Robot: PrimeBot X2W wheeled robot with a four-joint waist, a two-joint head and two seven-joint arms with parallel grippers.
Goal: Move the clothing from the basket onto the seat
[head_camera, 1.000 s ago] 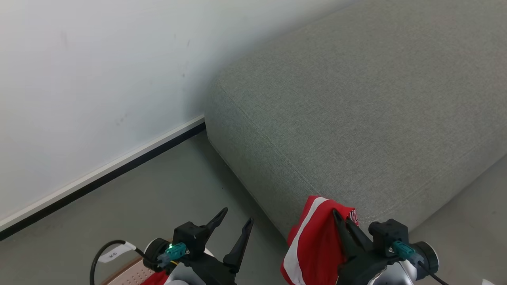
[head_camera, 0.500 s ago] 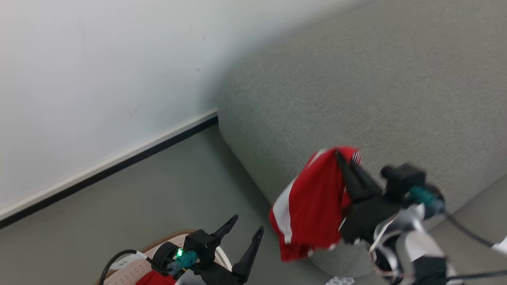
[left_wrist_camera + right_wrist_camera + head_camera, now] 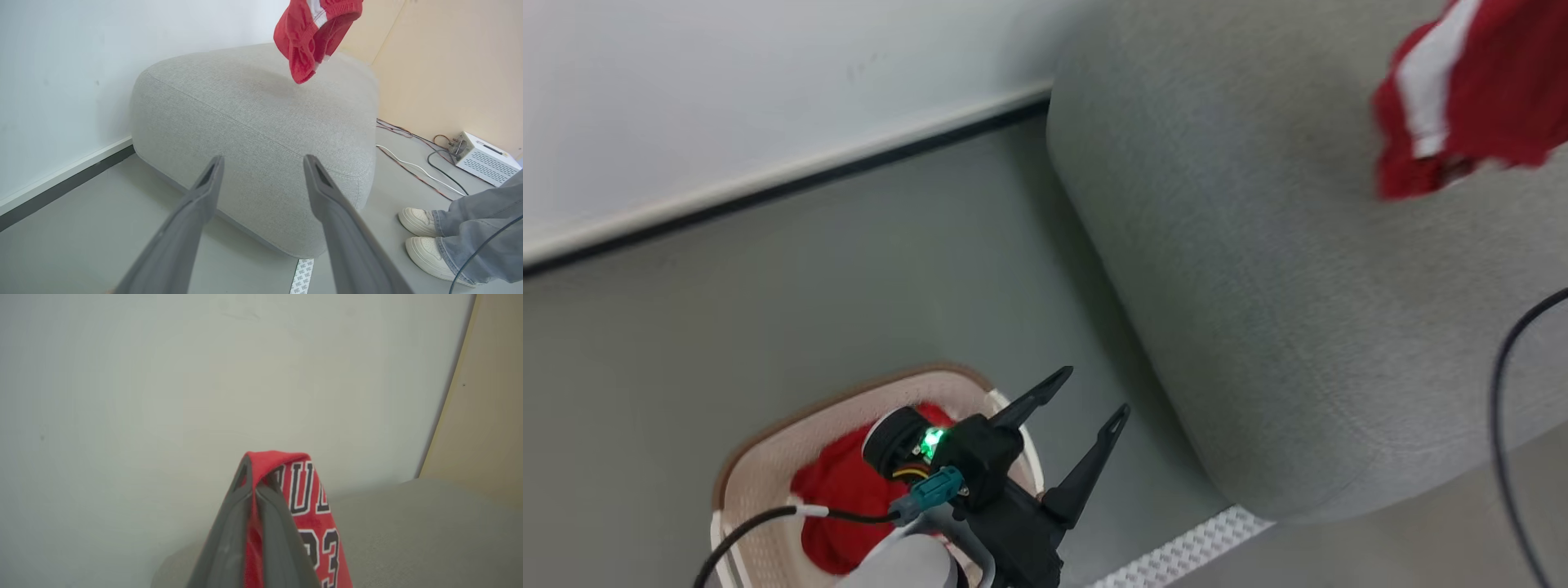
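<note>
The clothing (image 3: 1462,90), a red shirt with white panels, hangs in the air above the grey seat (image 3: 1258,286) at the upper right of the head view. My right gripper (image 3: 255,473) is shut on a fold of the clothing (image 3: 310,498), its lettering draped beside the fingers. The clothing (image 3: 310,32) dangles clear of the seat (image 3: 253,122). My left gripper (image 3: 1094,392) stands open with nothing in it, just above the basket (image 3: 768,445), which sits on the floor with more red fabric (image 3: 841,490) inside.
A white wall with a dark skirting (image 3: 768,192) runs behind the seat. Right of the seat a person's white shoes (image 3: 421,222) stand on the floor, near cables (image 3: 408,167) and a white box (image 3: 482,157). A white strip (image 3: 1176,551) lies at the seat's foot.
My right gripper has carried the clothing up from the seat's front edge to above its top. The head camera has tipped down, bringing the basket into view. The left gripper stays open.
</note>
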